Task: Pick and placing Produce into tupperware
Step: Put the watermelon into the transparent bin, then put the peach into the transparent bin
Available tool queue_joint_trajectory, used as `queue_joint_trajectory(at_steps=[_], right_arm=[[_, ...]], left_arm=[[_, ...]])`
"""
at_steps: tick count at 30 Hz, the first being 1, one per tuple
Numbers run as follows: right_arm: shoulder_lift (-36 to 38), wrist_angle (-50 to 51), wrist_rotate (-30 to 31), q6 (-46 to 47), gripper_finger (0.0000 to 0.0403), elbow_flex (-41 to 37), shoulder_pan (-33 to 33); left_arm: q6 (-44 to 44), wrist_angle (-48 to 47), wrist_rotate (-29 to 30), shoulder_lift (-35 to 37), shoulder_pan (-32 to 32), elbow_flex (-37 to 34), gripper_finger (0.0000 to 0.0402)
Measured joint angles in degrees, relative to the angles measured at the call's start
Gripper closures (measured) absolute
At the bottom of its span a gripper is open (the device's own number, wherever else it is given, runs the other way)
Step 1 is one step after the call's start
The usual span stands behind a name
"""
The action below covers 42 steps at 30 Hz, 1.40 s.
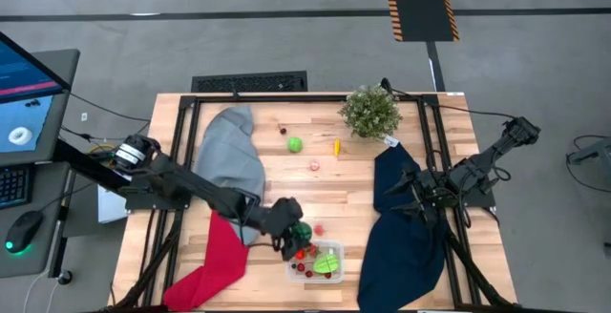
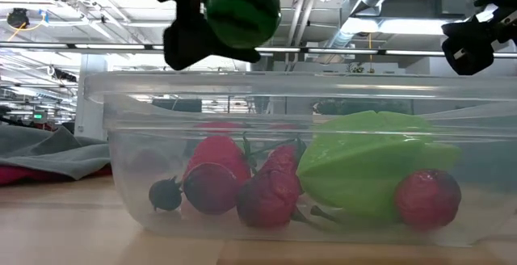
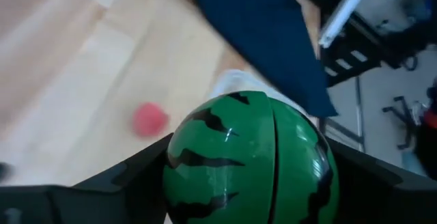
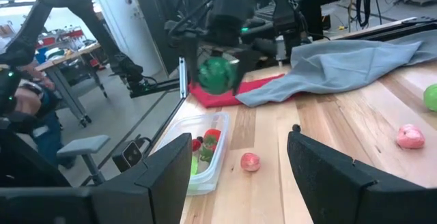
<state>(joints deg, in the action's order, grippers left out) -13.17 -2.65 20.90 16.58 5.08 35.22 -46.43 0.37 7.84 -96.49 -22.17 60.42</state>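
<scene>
My left gripper [image 1: 290, 235] holds the striped melon ball [image 2: 241, 8] between its fingers, raised in the air. The tupperware [image 1: 316, 260] sits just below and slightly beyond it, already holding several red pieces and a green one. I judge I should carry over the rim, lower, then release. My right gripper [image 1: 412, 197] waits well apart, jaws parted, empty.

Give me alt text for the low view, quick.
A clear tupperware fills the frame on the wooden table, holding red fruits, a small dark berry and a large light green piece. Above its rim, the left gripper holds a dark green melon ball.
</scene>
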Motion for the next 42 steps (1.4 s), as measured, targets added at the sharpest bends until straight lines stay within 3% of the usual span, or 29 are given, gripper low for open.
queue_joint_trajectory(at_steps=[9,20,31,34,42], right_arm=[[-0.65,-0.46,0.16,0.05,0.0138,-0.07,0.00],[-3.79,-1.53,0.19,2.94,0.0138,-0.06,0.00],[-6.78,-4.70,0.14,3.04,0.0138,-0.03,0.52],[-7.19,-6.21,0.12,2.68,0.0138,-0.04,0.68],[-8.50,-15.89,0.02,-3.07,0.0138,-0.04,0.76]], left_arm=[[-5.91,5.09,0.07,-5.29,-4.94,0.05,0.0118],[-8.05,8.13,-4.88,-12.31,-6.34,4.30,0.0116],[-4.53,6.07,-4.12,-14.70,-7.15,8.90,0.0059],[-1.34,5.44,-4.09,-14.77,-7.07,10.09,0.0049],[21.60,6.58,-5.81,-14.51,-6.63,14.72,0.0047]])
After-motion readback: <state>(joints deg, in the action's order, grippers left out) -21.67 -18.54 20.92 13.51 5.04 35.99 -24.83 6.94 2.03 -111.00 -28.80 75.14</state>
